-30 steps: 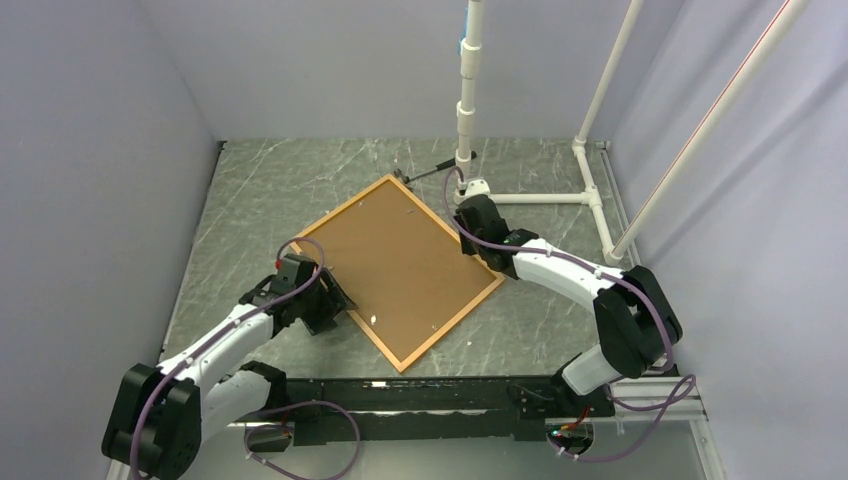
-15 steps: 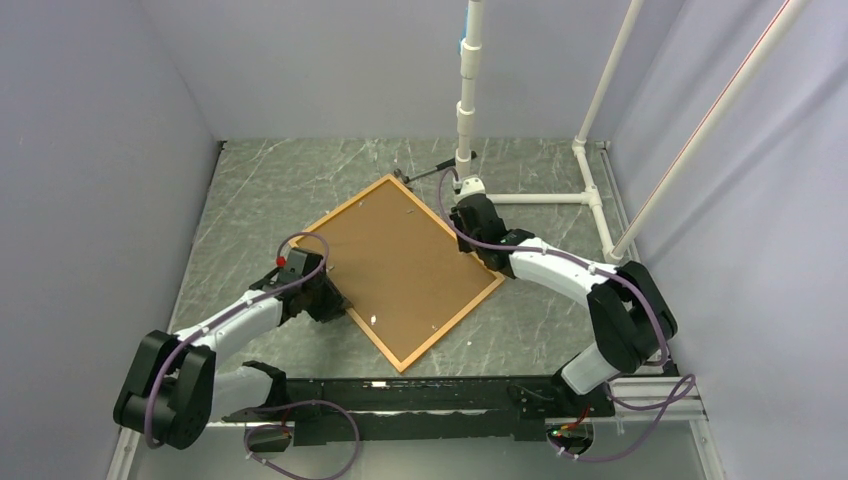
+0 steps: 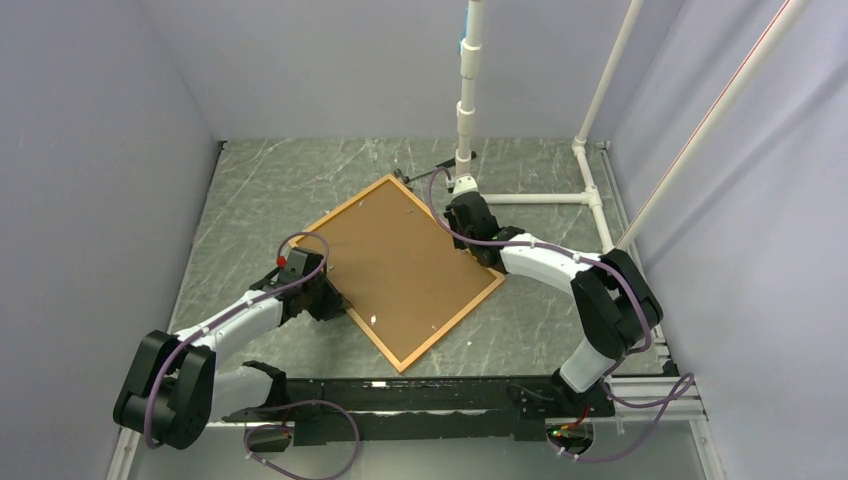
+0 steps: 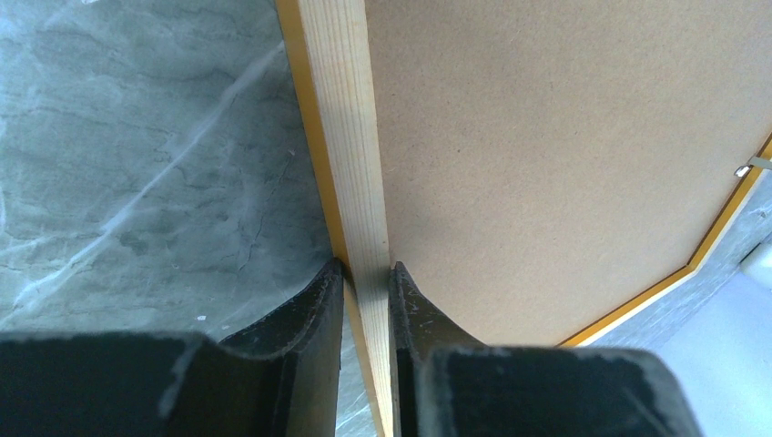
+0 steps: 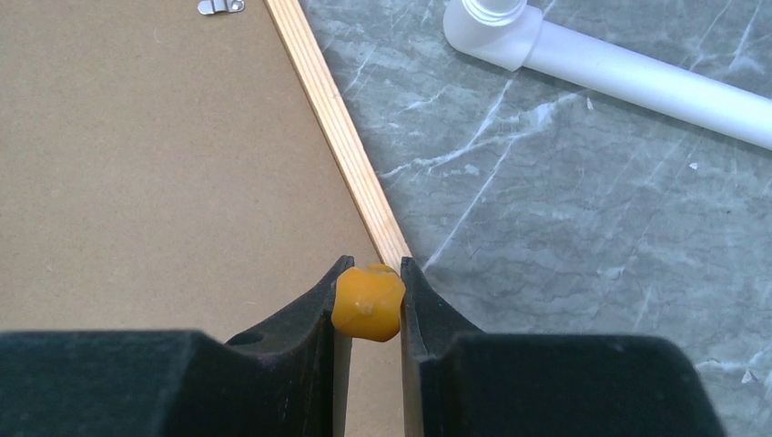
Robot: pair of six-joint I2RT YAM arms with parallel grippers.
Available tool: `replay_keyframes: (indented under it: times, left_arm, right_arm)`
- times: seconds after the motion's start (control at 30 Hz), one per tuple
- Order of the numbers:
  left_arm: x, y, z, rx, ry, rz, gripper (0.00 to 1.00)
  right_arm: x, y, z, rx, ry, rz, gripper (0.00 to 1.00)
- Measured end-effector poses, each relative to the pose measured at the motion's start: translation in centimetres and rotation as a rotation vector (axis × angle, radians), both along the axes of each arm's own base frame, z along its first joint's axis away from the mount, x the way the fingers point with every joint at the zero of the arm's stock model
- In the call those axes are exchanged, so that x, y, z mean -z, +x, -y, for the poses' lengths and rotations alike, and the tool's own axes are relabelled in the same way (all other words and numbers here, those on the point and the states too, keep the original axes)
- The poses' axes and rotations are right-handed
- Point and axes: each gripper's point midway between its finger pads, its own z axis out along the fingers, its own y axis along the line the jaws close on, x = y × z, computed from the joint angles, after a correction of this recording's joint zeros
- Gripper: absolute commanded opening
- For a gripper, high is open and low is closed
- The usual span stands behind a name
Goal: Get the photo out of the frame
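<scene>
Left wrist: left pincer (image 4: pixel 366 269) tight on frame (image 4: pixel 340 137); right wrist: right pincer (image 5: pixel 369 263) tight on orange knob (image 5: pixel 368 303), white pipe (image 5: pixel 628 82) near.

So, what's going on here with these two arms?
Two robot arms are working on a picture frame lying on the table with the photo in it, brown back up. The left pincer pinches its wooden side rail. The right pincer grips a small orange handle at the opposite edge. The photo is not out yet.

The frame (image 4: pixel 350 137) lies between the left fingers (image 4: pixel 309 319), photo (image 4: pixel 546 137) right of them (table (image 4: pixel 137 182) left); a knob (image 5: pixel 367 302) between the right fingers (image 5: pixel 309 314).
</scene>
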Motion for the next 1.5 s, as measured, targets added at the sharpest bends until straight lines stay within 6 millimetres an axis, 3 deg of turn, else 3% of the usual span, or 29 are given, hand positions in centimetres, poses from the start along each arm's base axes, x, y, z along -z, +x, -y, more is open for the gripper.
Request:
replay_keyframes:
  times: [0.43, 0.8, 0.87, 0.97, 1.03, 1.13, 1.2, 1.27, 1.33, 1.4, 1.5]
  left_arm:
    - [0.1, 0.0, 0.0, 0.0, -0.001, -0.001, 0.0]
    - [0.1, 0.0, 0.0, 0.0, 0.0, 0.0, 0.02]
    - [0.0, 0.0, 0.0, 0.003, 0.0, 0.002, 0.11]
    - [-0.1, 0.0, 0.0, 0.024, 0.01, 0.014, 0.36]
    - [-0.1, -0.1, -0.3, 0.055, 0.033, 0.032, 0.54]
    - [-0.9, -0.3, -0.5, 0.141, 0.066, 0.088, 0.63]
    - [-2.2, -0.4, 0.0, 0.233, 0.051, 0.153, 0.61]
    - [-3.5, -0.7, 1.0, 0.341, 0.034, 0.22, 0.6]
    - [-5.2, -1.1, 2.4, 0.468, 0.028, 0.284, 0.6]
    - [-7.4, -1.9, 5.1, 0.638, 0.034, 0.358, 0.6]
    - [-10.5, -3.3, 9.5, 0.859, 0.049, 0.464, 0.58]
  right_arm:
    - [0.3, -0.1, 0.6, 0.016, -0.025, -0.008, 0.0]
    - [0.3, -1.6, 1.1, 0.017, -0.035, -0.082, 0.0]
    - [-0.2, -2.7, 1.1, 0.006, -0.007, -0.113, 0.0]
    - [-3.0, -4.4, 1.5, 0.007, 0.056, -0.1, 0.0]
    - [-6.7, -5.1, 1.8, 0.011, 0.123, -0.035, 0.0]
    - [-10.9, -6.1, 2.3, 0.01, 0.207, 0.046, 0.0]
    - [-12.2, -6.6, 2.6, 0.011, 0.235, 0.072, 0.0]
    - [-12.0, -7.3, 3.0, 0.016, 0.244, 0.07, 0.0]
    - [-10.3, -8.3, 3.6, 0.026, 0.227, 0.033, 0.0]
    - [-8.3, -9.5, 4.5, 0.042, 0.201, -0.02, 0.0]
    - [-6.7, -11.0, 5.8, 0.077, 0.181, -0.062, 0.0]
